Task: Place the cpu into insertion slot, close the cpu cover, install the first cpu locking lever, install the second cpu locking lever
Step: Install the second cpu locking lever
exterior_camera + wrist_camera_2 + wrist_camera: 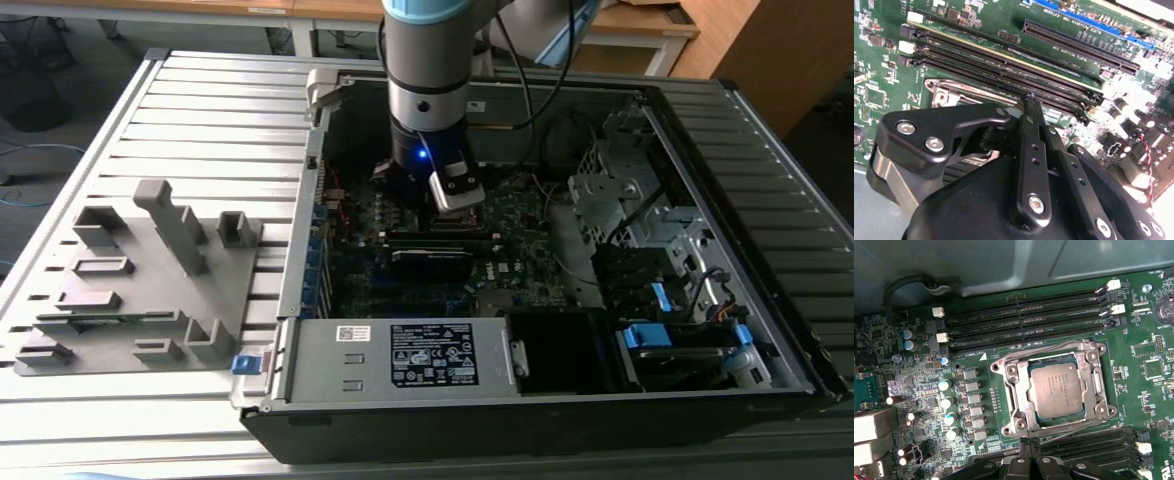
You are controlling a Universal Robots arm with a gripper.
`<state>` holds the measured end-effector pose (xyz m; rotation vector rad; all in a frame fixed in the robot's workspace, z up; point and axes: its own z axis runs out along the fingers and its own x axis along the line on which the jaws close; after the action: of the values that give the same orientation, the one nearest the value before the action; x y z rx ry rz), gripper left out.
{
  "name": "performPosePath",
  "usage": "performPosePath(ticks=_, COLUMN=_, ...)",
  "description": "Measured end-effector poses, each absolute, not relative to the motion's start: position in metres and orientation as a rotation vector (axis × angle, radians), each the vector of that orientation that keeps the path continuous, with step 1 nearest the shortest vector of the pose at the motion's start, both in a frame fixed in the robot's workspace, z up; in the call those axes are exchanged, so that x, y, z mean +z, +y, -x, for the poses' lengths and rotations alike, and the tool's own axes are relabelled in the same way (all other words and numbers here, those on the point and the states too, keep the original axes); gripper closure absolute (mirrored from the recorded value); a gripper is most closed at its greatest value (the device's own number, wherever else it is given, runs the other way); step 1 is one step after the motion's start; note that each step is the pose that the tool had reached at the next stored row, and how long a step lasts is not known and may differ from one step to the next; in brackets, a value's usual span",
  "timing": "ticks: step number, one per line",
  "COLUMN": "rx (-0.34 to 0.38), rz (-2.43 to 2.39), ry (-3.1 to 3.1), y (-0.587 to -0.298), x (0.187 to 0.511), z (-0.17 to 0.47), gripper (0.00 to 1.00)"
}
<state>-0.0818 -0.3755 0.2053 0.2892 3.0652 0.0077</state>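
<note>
Grey-brown cpu (pixel 1058 388) flat in insertion slot (pixel 1010 381), silvery cpu cover (pixel 1094 385) apparently closed

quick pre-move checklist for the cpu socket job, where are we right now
1. cpu seated in the insertion slot: ok, it lies flat and square inside the frame in the first wrist view.
2. cpu cover closed: ok, the silvery frame lies flat around the chip.
3. Locking levers installed: cannot tell.
4. gripper free of load: ok, fingers together with nothing between them in the second wrist view.
5. Gripper position: ok, above the motherboard beside the memory slots.
</note>
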Motion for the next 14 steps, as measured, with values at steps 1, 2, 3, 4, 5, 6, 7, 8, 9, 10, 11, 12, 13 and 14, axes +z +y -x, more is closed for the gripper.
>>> performPosePath(ticks=1, rx=0.008, rz=-0.289, ry=3.065, y=-0.3755, x=0.205, z=0.082, gripper=0.89)
performPosePath(ticks=2, rx=0.008, rz=-0.289, ry=3.065, y=-0.3755, x=0.2049, z=0.0824, gripper=0.89)
performPosePath(ticks=3, rx=0.008, rz=-0.289, ry=3.065, y=-0.3755, x=0.2048, z=0.0826, gripper=0.89)
performPosePath(ticks=4, rx=0.008, rz=-0.289, ry=3.065, y=-0.3755, x=0.2047, z=0.0828, gripper=0.89)
performPosePath(ticks=5, rx=0.008, rz=-0.289, ry=3.065, y=-0.3755, x=0.2046, z=0.083, gripper=0.89)
performPosePath(ticks=6, rx=0.008, rz=-0.289, ry=3.065, y=-0.3754, x=0.2045, z=0.0832, gripper=0.89)
performPosePath(ticks=7, rx=0.008, rz=-0.289, ry=3.065, y=-0.3754, x=0.2044, z=0.0836, gripper=0.89)
performPosePath(ticks=8, rx=0.008, rz=-0.289, ry=3.065, y=-0.3754, x=0.2043, z=0.084, gripper=0.89)
performPosePath(ticks=9, rx=0.008, rz=-0.289, ry=3.065, y=-0.3755, x=0.2043, z=0.0847, gripper=0.89)
performPosePath(ticks=10, rx=0.008, rz=-0.289, ry=3.065, y=-0.3754, x=0.2042, z=0.0854, gripper=0.89)
performPosePath(ticks=11, rx=0.008, rz=-0.289, ry=3.065, y=-0.3754, x=0.2042, z=0.0857, gripper=0.89)
performPosePath(ticks=12, rx=0.008, rz=-0.289, ry=3.065, y=-0.3754, x=0.2042, z=0.0858, gripper=0.89)
performPosePath(ticks=13, rx=0.008, rz=-0.289, ry=3.065, y=-0.3755, x=0.2041, z=0.086, gripper=0.89)
performPosePath(ticks=14, rx=0.008, rz=-0.287, ry=3.065, y=-0.3755, x=0.204, z=0.0862, gripper=0.89)
